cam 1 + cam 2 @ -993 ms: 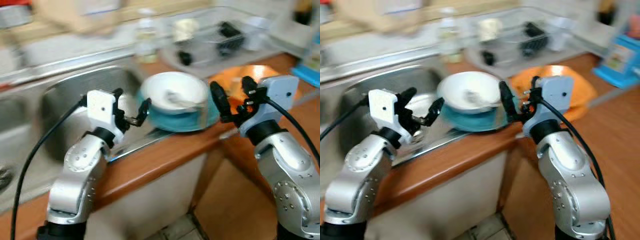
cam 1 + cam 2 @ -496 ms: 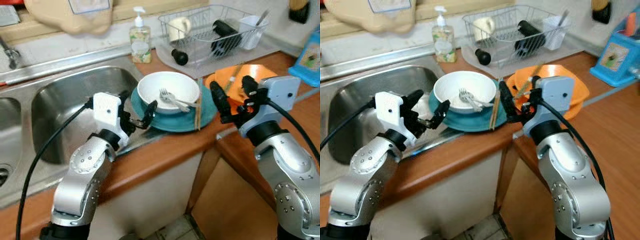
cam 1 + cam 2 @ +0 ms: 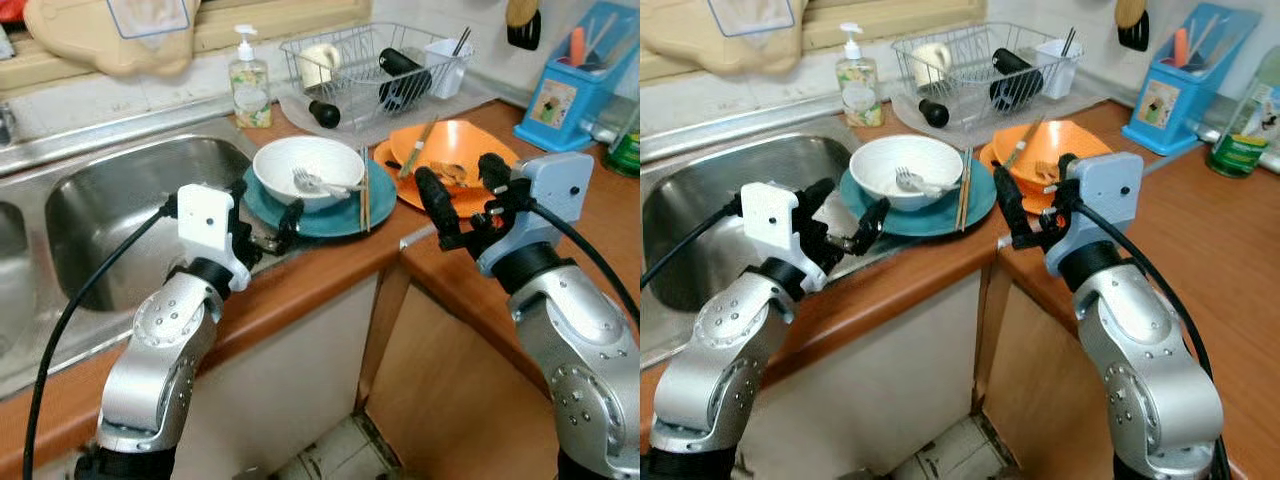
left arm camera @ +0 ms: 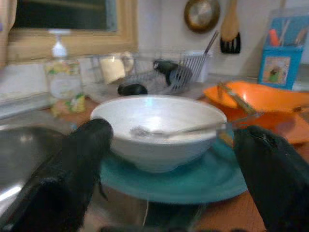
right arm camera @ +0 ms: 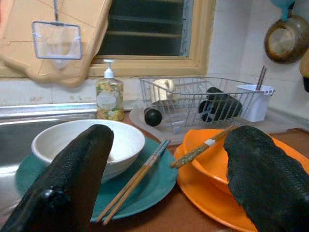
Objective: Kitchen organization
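Left gripper (image 3: 262,213) is up at the tabletop (image 3: 330,275) edge, fingers spread wide, nothing in them; it sits just short of the teal plate (image 3: 325,210) on the sink side. Left wrist view looks straight at the white bowl (image 4: 157,128) between the two fingers

White bowl sits on the teal plate, fork (image 3: 318,182) lying inside it. Pair of chopsticks (image 3: 364,196) rests across the plate's right part, beside the bowl, touching the plate. Plate is right next to the steel sink (image 3: 120,215), partly over the sink rim

Right gripper (image 3: 462,198) is raised in front of the orange plate (image 3: 462,180), fingers also wide apart and empty. Orange bowl (image 3: 1052,148) sits on that orange plate with another chopstick (image 5: 203,146) leaning out of it over the rim, plus some cutlery, can't make out what

Orange plate is just beside the teal one, nearly touching

Behind them: wire dish rack (image 3: 375,70) holding a mug, a black bottle-like item and a white cutlery cup. Soap dispenser (image 3: 250,90) stands near the sink's back corner. Blue utensil holder (image 3: 573,85) is further right on the tabletop, well apart from the plates
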### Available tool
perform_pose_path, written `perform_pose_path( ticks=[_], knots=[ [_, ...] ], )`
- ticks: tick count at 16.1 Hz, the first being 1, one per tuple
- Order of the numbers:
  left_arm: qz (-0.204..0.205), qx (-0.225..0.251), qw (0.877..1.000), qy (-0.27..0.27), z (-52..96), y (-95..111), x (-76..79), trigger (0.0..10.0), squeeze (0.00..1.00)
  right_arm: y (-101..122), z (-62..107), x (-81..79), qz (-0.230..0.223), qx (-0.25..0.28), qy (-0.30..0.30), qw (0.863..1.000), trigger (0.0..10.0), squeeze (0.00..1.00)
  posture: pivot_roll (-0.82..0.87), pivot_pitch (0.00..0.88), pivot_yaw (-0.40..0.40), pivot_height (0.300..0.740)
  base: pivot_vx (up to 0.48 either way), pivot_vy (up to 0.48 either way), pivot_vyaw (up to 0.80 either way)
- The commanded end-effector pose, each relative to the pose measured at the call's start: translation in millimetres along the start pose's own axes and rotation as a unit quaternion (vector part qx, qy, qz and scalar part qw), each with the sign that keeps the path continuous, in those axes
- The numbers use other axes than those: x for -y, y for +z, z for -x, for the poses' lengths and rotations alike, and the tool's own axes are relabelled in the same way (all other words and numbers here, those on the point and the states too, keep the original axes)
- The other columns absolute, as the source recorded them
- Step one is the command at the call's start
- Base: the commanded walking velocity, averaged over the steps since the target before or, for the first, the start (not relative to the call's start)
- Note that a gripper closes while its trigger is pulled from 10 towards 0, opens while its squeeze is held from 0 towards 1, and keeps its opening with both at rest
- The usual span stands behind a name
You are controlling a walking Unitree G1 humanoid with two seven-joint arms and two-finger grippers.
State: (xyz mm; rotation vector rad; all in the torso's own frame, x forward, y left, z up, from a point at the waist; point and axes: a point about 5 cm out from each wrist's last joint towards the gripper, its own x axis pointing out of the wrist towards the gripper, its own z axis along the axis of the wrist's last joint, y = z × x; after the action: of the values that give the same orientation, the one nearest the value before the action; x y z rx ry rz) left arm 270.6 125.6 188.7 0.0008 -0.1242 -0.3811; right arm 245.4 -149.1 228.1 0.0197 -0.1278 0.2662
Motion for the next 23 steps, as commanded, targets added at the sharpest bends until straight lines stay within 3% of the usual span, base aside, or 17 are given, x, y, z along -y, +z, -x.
perform_pose_path(
  ticks=[1,11,13,17,23],
  knots=[
    [-0.003,-0.012,1.0,0.018,4.1,-5.7,-5.5,10.0,0.0,-0.5,-4.1,-4.8,-0.004,-0.006,0.017,1.0,10.0,0.0,-0.13,0.0,0.041,0.74,0.0,0.0,0.0],
    [0.004,-0.019,0.998,0.062,5.4,-9.9,-12.1,10.0,0.0,-6.1,-7.6,-1.7,0.01,-0.028,0.002,1.0,10.0,0.0,-0.13,0.0,0.027,0.74,0.0,0.0,0.0],
    [-0.027,-0.034,0.996,0.077,6.1,-12.1,-16.4,10.0,0.0,-8.4,-7.5,-1.0,0.009,-0.032,-0.007,0.999,10.0,0.0,-0.13,0.0,0.027,0.74,0.0,-0.48,0.0],
    [-0.01,-0.04,0.996,0.083,6.9,-15.0,-17.2,10.0,0.0,-11.7,-7.5,-3.5,0.009,-0.041,-0.011,0.999,10.0,0.0,-0.14,0.0,0.027,0.74,0.0,-0.24,0.0],
    [-0.013,-0.019,0.994,0.11,7.6,-7.9,-26.1,10.0,0.0,-13.8,-9.5,-11.1,0.053,-0.044,-0.002,0.998,10.0,0.0,-0.13,0.0,0.028,0.74,0.0,0.0,0.0]
  ],
)
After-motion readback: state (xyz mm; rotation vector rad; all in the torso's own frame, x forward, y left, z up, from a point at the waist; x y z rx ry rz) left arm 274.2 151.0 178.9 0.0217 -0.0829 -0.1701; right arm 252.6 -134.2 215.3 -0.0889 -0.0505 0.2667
